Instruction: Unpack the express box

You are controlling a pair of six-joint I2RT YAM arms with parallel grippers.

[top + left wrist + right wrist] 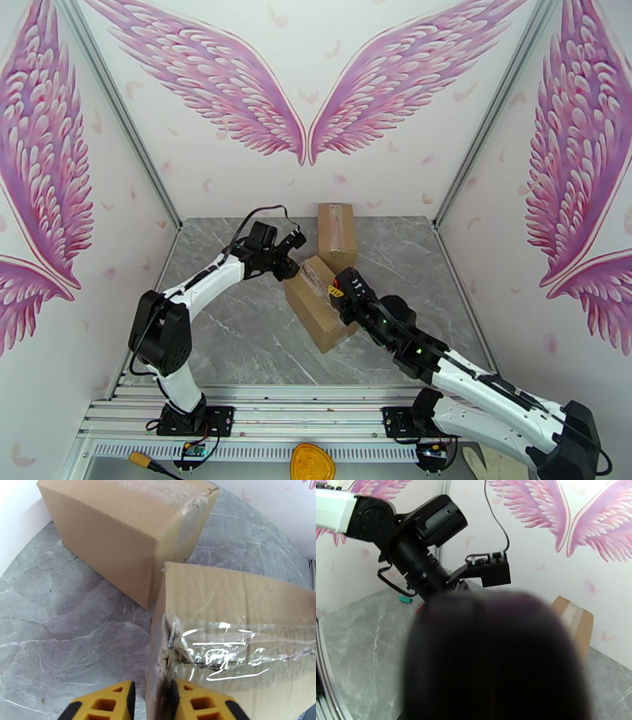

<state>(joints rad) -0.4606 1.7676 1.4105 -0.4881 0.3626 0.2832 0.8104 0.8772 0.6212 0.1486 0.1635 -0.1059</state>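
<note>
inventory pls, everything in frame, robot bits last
near box: 1, brown cardboard, clear tape along the top, table centre, between the grippers
far box: 1, brown cardboard, taped, by the back wall
table: 1, grey marble
walls: 3, white with pink wings
yellow object: 1, front edge below the arm bases, unidentifiable
left gripper: 1, yellow fingers either side of near box's end edge, grip unclear
right gripper: 1, black and yellow, at near box's right side, state unclear

Wide bare bench [229, 339] at front left, more bare room at right, tilted box [316, 304] in the middle, second box [336, 229] just behind, no visible gap between, left hand [294, 268] and right hand [341, 290] crowding the tilted box's sides
</note>
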